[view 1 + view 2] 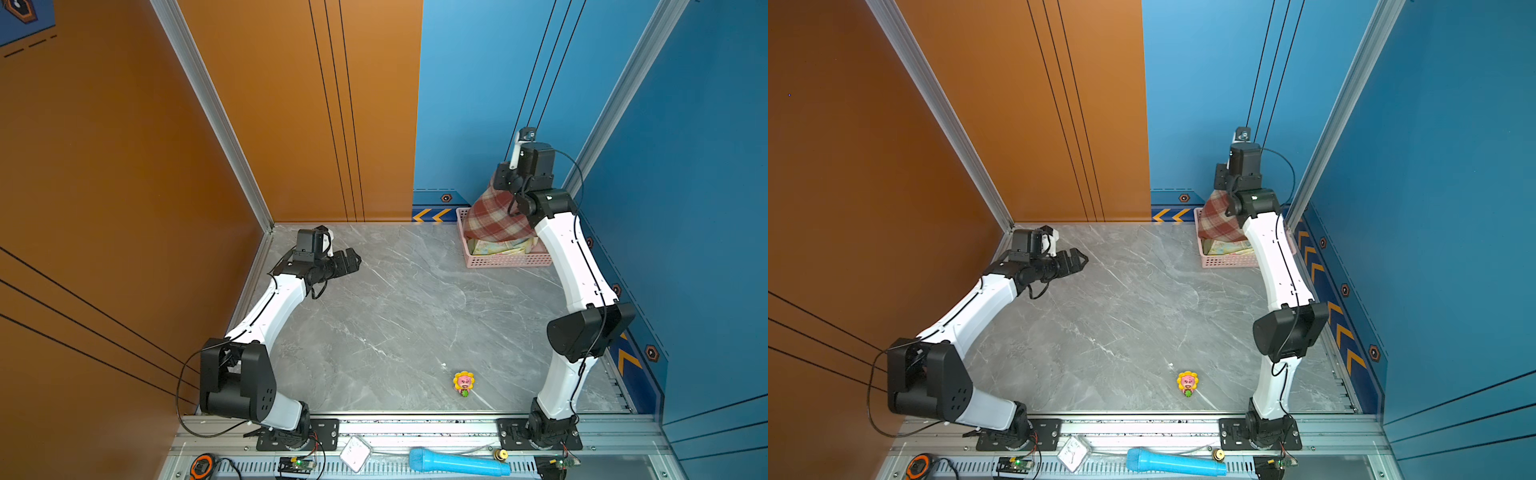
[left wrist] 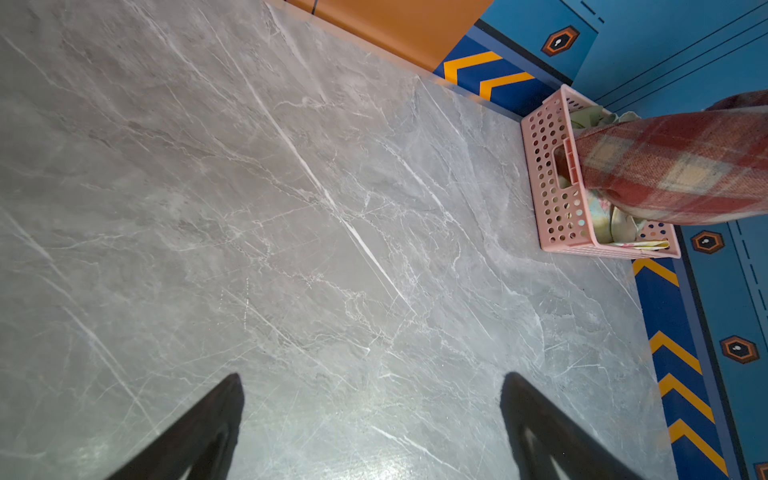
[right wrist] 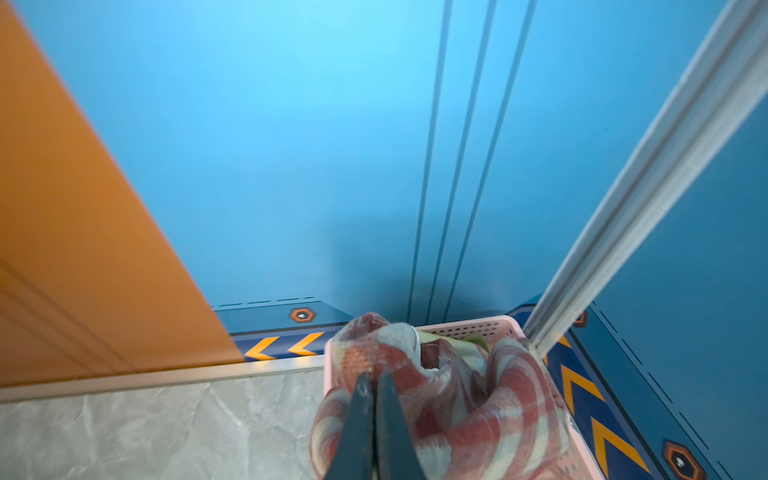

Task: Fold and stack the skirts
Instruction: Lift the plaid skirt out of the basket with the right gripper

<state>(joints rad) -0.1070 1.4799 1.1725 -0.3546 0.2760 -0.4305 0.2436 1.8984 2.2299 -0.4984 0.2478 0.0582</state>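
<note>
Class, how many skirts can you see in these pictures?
3. The plaid skirt hangs from the right gripper over the pink basket; the floral skirt and the green skirt lie inside it, partly covered. More may be hidden underneath.

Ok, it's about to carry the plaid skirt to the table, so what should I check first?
1. Right gripper shut on plaid skirt: ok.
2. Skirt clear of basket: cannot tell; its lower edge overlaps the rim.
3. Floral skirt not caught on it: cannot tell.
4. Left gripper open and empty: ok.
5. Room on table for laying out: ok; toy sits near the front edge.
</note>
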